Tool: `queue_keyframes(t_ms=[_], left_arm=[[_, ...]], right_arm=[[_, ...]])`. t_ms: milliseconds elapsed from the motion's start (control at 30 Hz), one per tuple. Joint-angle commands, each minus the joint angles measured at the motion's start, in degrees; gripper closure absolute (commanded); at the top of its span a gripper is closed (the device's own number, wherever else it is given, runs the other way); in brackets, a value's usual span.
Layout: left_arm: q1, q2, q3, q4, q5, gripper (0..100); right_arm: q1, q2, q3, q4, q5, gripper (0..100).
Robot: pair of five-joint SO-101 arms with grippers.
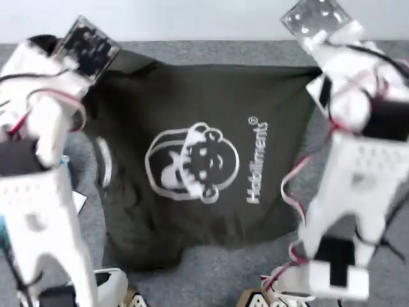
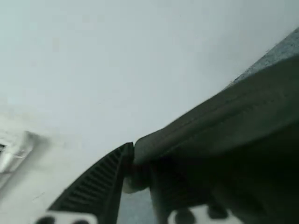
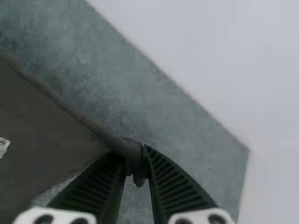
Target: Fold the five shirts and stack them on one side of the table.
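A dark olive shirt (image 1: 198, 160) with a white printed face and lettering lies spread over the grey table (image 1: 211, 51), its far side stretched between the two arms. My left gripper (image 2: 138, 172) is shut on the shirt's shoulder or sleeve at the far left corner. My right gripper (image 3: 136, 168) is shut on the hem's corner (image 3: 126, 147) at the far right, pinching the fabric edge between its ribbed fingers (image 3: 170, 184). Both corners look lifted off the table.
The white arm bodies (image 1: 38, 192) (image 1: 348, 185) stand at the left and right of the shirt. A white wall (image 1: 192, 19) runs along the table's far edge. Small white and blue items (image 1: 75, 201) lie at the left edge.
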Motion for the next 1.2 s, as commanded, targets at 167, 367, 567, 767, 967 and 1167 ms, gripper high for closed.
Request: queue_keyframes(t_ms=[167, 367, 567, 767, 967, 1167], left_arm=[[1.93, 16.97, 2.24, -23.03, -0.44, 99], [2.90, 29.27, -1.80, -32.62, -0.53, 99], [2.55, 39.03, -17.71, -29.19, -0.53, 99], [2.73, 45.10, -33.98, -19.43, -0.53, 99], [2.81, 47.65, -42.15, -5.19, -0.53, 99], [3.52, 47.65, -46.46, 20.57, -0.53, 99]], right_arm=[[-0.40, 15.08, 0.00, -16.92, 0.26, 98.8], [-0.40, 23.96, -0.09, -31.25, 0.44, 98.8], [-1.01, 26.51, -0.26, -41.63, 0.44, 98.8], [-2.77, 26.77, -0.35, -47.16, 0.62, 98.8], [-4.44, 26.95, 0.00, -42.77, 0.70, 98.8], [-5.05, 26.68, 0.00, -24.84, 0.70, 98.8]])
